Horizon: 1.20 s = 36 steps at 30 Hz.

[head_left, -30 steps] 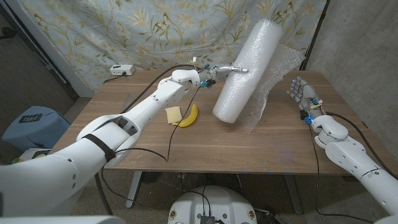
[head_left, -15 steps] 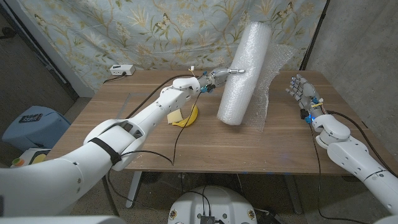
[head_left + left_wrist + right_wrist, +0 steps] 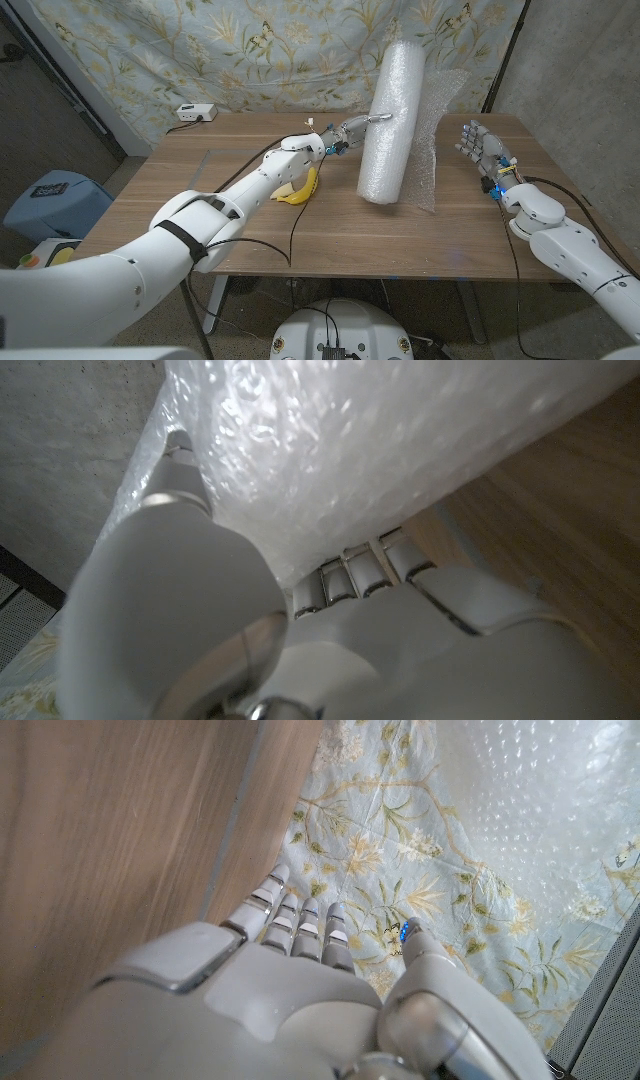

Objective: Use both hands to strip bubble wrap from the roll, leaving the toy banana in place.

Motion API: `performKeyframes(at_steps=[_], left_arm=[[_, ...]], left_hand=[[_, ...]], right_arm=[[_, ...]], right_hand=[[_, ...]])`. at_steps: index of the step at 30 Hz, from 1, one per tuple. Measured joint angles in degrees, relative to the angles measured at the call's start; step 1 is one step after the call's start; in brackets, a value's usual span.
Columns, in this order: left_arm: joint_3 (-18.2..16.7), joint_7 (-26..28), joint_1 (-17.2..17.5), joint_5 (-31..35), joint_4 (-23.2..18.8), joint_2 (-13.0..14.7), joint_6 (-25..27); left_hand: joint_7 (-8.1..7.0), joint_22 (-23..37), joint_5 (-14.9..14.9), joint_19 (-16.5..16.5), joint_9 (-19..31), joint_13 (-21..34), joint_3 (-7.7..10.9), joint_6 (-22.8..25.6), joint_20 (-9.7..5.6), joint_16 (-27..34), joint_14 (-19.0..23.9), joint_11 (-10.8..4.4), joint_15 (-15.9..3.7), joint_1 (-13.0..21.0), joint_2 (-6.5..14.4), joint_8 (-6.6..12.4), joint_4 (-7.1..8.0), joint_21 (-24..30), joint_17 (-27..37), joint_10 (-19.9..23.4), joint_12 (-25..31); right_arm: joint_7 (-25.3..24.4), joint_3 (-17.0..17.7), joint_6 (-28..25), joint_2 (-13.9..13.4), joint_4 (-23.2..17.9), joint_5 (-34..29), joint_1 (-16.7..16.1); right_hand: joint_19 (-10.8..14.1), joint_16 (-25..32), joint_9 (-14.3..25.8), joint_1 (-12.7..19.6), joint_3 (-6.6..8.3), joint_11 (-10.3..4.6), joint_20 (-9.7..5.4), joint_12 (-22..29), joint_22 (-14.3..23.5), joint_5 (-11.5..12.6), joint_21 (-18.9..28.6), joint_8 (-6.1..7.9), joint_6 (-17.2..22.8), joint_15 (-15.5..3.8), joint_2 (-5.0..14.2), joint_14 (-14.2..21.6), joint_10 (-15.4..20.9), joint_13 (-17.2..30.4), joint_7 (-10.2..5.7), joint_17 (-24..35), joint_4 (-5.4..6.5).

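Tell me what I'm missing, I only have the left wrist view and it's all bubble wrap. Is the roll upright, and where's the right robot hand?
Observer: The roll is held up over the table, leaning slightly, with the left robot hand against its upper side.
Operator: And the right one?
Observer: The right robot hand is open, fingers up, apart from the loose sheet hanging off the roll's right side.
Operator: Banana?
Observer: The toy banana lies left of the roll, clear of it.

glossy plastic roll (image 3: 391, 128), matt wood table (image 3: 250, 235)
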Motion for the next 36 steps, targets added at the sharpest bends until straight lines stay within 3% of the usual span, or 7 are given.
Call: performKeyframes(at_steps=[1,7,15,16,25,26,36], left_arm=[[-1.06,-0.20,0.00,-0.40,2.18,-1.30,0.43],[-1.43,-0.47,0.04,-1.82,2.42,-1.52,3.02],[-2.26,1.04,1.44,-4.06,-0.51,-0.74,9.05],[-2.52,1.31,2.37,-4.36,-3.43,0.36,9.91],[-2.75,3.32,3.34,-6.85,-6.97,1.92,16.00],[-2.96,3.46,4.04,-7.06,-9.58,3.17,16.44],[-3.24,5.48,4.77,-9.90,-12.07,4.56,21.87]], left_hand=[[0.00,0.00,0.12,0.00,0.00,0.00,0.00,0.00,0.00,0.00,0.00,0.00,0.00,0.00,0.00,-0.01,0.00,0.00,0.00,0.00,0.00],[0.00,0.00,0.45,0.00,0.33,-0.01,0.00,0.00,0.00,-0.05,0.00,0.00,0.00,0.01,-0.01,-0.18,0.00,0.05,0.02,0.00,0.00],[0.01,0.01,0.45,-0.20,0.35,-0.06,0.11,0.01,0.21,-0.20,0.21,0.32,0.21,0.01,-0.01,-0.22,-0.11,0.44,0.04,0.32,-0.01],[0.03,0.01,0.45,-0.21,0.35,-0.07,0.18,0.03,0.21,-0.20,0.21,0.32,0.21,0.01,-0.01,-0.30,-0.18,0.45,0.04,0.32,-0.01],[0.42,-0.28,0.44,-0.40,0.39,0.22,0.19,0.01,0.41,-0.42,0.32,0.31,0.10,0.01,-0.01,-0.50,-0.18,0.44,0.45,0.32,-0.38],[0.42,-0.28,0.44,-0.40,0.42,0.22,0.19,0.01,0.41,-0.44,0.32,0.31,0.10,0.01,-0.01,-0.51,-0.18,0.44,0.45,0.32,-0.38],[0.42,-0.27,0.89,-0.40,0.73,0.05,0.18,0.01,0.40,-0.61,0.32,0.62,0.09,-0.17,0.17,-0.68,-0.18,0.89,0.37,0.63,-0.44]], right_arm=[[-0.15,0.03,-0.17,-0.22,-0.34,-0.12,-0.20],[-0.15,0.18,-0.48,-0.98,-1.64,-0.33,-0.82],[-0.20,0.31,-1.20,-1.59,-2.94,-0.98,-1.22],[-0.23,0.34,-1.61,-1.66,-3.13,-1.23,-1.28],[-0.35,0.69,-2.18,-2.14,-4.74,-1.35,-2.20],[-0.57,0.76,-2.50,-2.18,-4.89,-1.54,-2.33],[-0.83,2.12,-2.55,-2.53,-6.97,-1.74,-4.33]], right_hand=[[0.00,0.00,0.00,0.00,0.07,0.00,0.00,0.00,0.00,0.00,0.00,0.00,0.00,0.00,0.00,0.00,0.00,0.00,0.00,0.00,-0.07],[0.00,0.00,0.00,0.00,0.07,0.00,0.00,0.00,0.00,0.00,0.00,0.00,0.00,0.00,0.00,0.00,0.00,0.00,0.00,0.00,-0.07],[-0.33,0.00,0.00,0.00,0.29,0.00,0.33,0.00,0.00,0.00,0.00,0.00,0.00,0.21,0.00,0.23,0.00,0.00,0.00,0.01,-0.29],[-0.33,0.00,0.00,0.00,0.31,0.00,0.33,0.00,0.00,0.00,0.00,0.00,0.00,0.21,0.00,0.23,0.00,0.00,0.00,0.01,-0.31],[-0.32,0.00,0.00,0.24,0.23,0.00,0.32,0.00,0.00,0.00,0.00,0.00,0.00,0.21,-0.24,0.23,0.00,0.00,0.00,-0.27,-0.73],[-0.32,0.00,0.00,0.38,0.30,0.00,0.32,0.00,0.00,0.00,0.00,0.00,0.00,0.21,-0.38,0.23,0.00,0.00,0.00,-0.27,-0.79],[-0.32,0.00,0.00,0.72,0.31,0.21,0.32,0.22,0.00,0.00,0.00,0.00,0.31,0.40,-0.72,0.45,0.21,0.00,0.31,-0.26,-1.11]])
